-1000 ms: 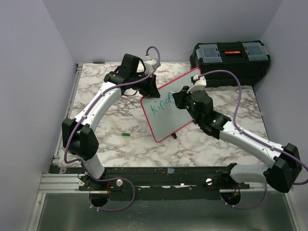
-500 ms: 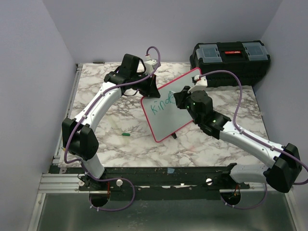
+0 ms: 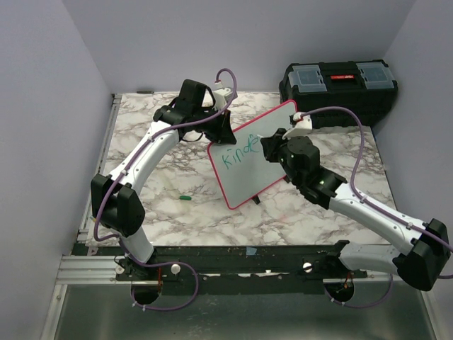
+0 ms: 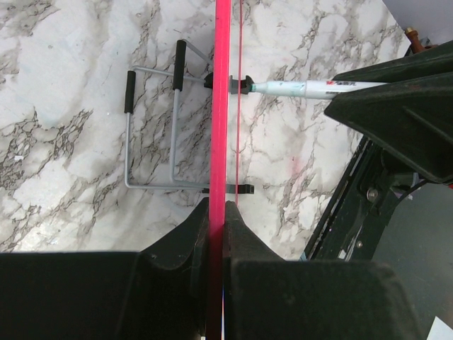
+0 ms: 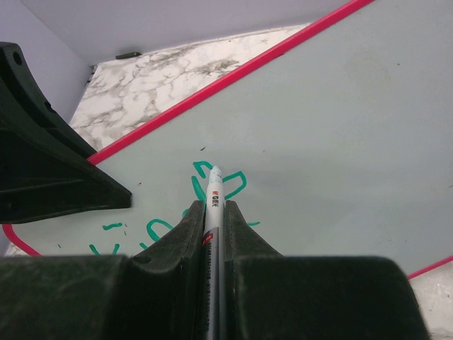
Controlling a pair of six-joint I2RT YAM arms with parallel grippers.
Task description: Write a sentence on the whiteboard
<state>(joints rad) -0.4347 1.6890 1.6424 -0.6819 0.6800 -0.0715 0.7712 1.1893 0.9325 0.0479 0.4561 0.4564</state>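
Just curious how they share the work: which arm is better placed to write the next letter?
Right. The right tool grips the marker, tip at the green lettering on the whiteboard; the left tool is clamped on its rim.

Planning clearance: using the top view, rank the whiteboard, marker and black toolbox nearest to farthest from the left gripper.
1. whiteboard, clamped in the left gripper.
2. marker, at the board's face, to its right.
3. black toolbox, far right corner.

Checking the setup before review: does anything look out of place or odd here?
A small green piece, likely the marker's cap, lies loose on the marble table, left of the whiteboard. Nothing else stands out.
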